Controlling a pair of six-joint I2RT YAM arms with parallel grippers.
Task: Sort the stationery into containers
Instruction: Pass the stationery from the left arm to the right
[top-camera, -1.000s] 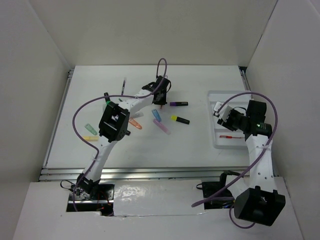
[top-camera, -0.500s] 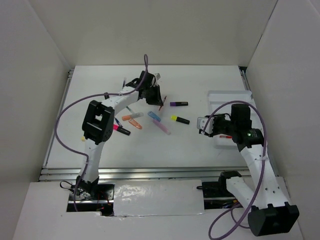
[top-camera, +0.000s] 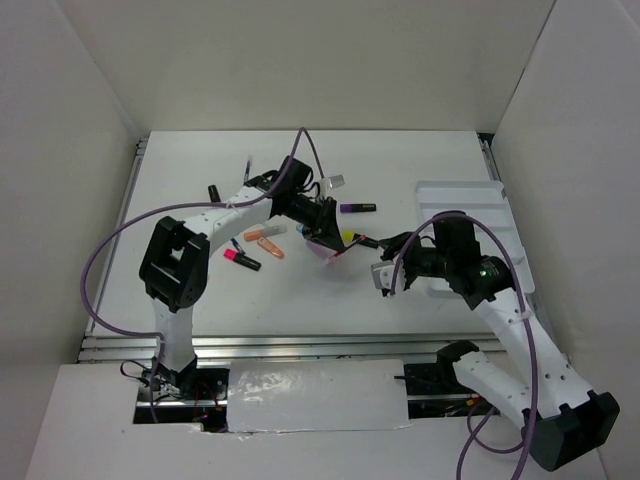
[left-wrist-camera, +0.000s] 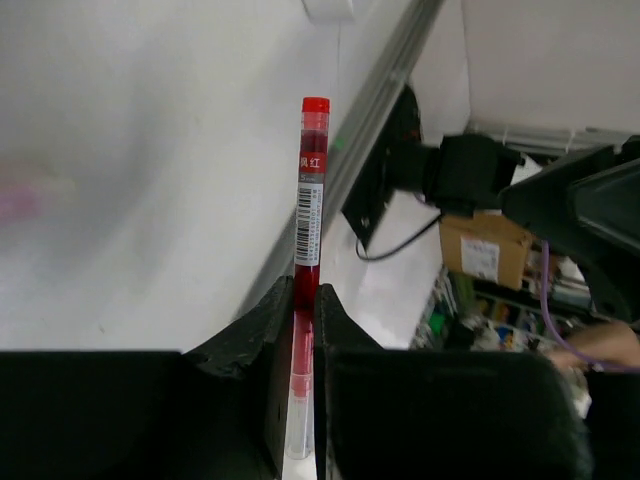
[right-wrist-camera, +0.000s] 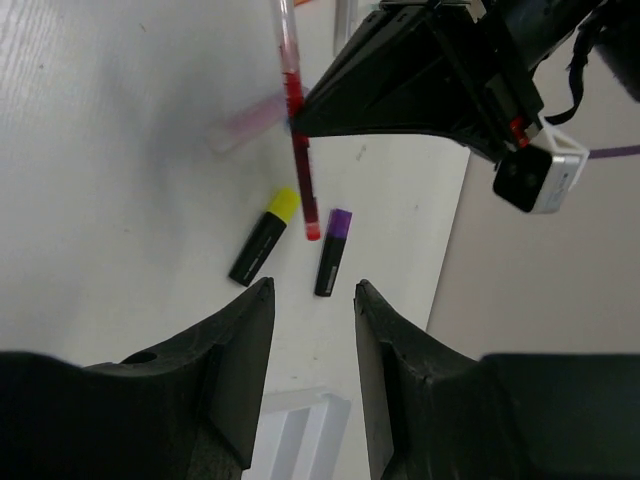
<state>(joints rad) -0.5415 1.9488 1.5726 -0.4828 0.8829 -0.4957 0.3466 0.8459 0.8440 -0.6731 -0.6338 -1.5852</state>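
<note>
**Top view:** The left arm reaches across the white table (top-camera: 200, 290) and its left claw (top-camera: 326, 232) hangs over the middle of the scattered stationery. What it grips is too small to make out from here. A purple-capped highlighter (top-camera: 357, 208) and a yellow-capped highlighter (top-camera: 357, 239) lie just beside the claw, toward the tray. Orange markers (top-camera: 266, 236) and a pink-capped highlighter (top-camera: 241, 260) lie on its other side. The white divided tray (top-camera: 480, 205) sits at the table's right edge, partly hidden by the right arm. The right claw (top-camera: 384, 278) hovers over bare table between the tray and the two highlighters.

**Left wrist:** The left claw (left-wrist-camera: 305, 305) is clamped on a red pen (left-wrist-camera: 308, 215). The barrel is pinched between the dark fingers (left-wrist-camera: 280, 330) and sticks out on both sides of them, with its red cap at the far end. The pen is lifted clear of the table, which blurs behind it.

**Right wrist:** The right claw (right-wrist-camera: 312, 290) stands partly apart with nothing between its fingers (right-wrist-camera: 240, 350). Beyond it the red pen (right-wrist-camera: 297, 150) hangs from the left claw (right-wrist-camera: 300, 118), tip down. The tip sits above the gap between the yellow-capped highlighter (right-wrist-camera: 262, 238) and the purple-capped highlighter (right-wrist-camera: 332, 252), which lie side by side on the table. A pale pink marker (right-wrist-camera: 245, 125) lies blurred behind the pen. A corner of the tray (right-wrist-camera: 300, 432) shows at the bottom edge.
</note>
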